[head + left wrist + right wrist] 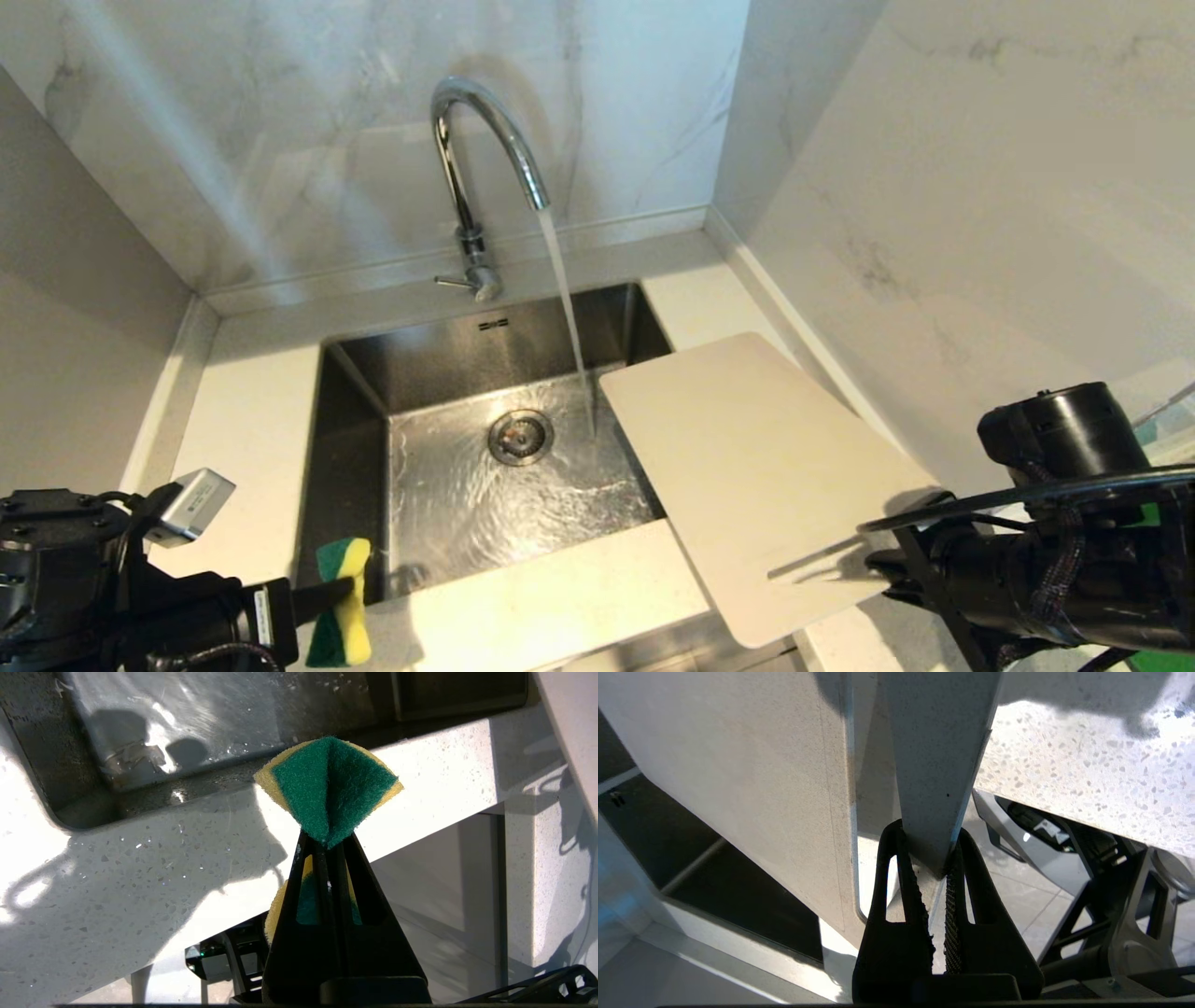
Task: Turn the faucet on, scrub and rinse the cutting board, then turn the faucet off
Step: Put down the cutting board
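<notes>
- One chrome gooseneck faucet (471, 177) is seen at upper centre of the head view, its arched spout polished to a mirror finish and a thin lever jutting from its base; a single stream of water (568, 317) is poured from it.
- One rectangular stainless-steel sink (359, 392) is set into the counter at centre frame; rippling water is held in its brushed basin, and one round drain (520, 436) is seen on its floor.
- One cutting board (747, 467), a flat off-white plastic slab with rounded corners, is shown at centre right, tilted over the sink's right edge and the counter, beside the stream of water.
- In the right wrist view the board's edge (938, 765) is clamped between the ridged black fingers of the right gripper (938, 877), at lower right of the head view.
- One sponge (341, 602), yellow foam with a coarse green scouring face, is pinched and folded into a fan shape by the left gripper (322, 842), whose jaws are closed on it at lower left of the head view, over the counter's front edge.
- The countertop (252, 420) is shown as pale speckled stone, sunlit in patches; the walls (980, 187) behind and at right are clad in veined white marble-look panels.
</notes>
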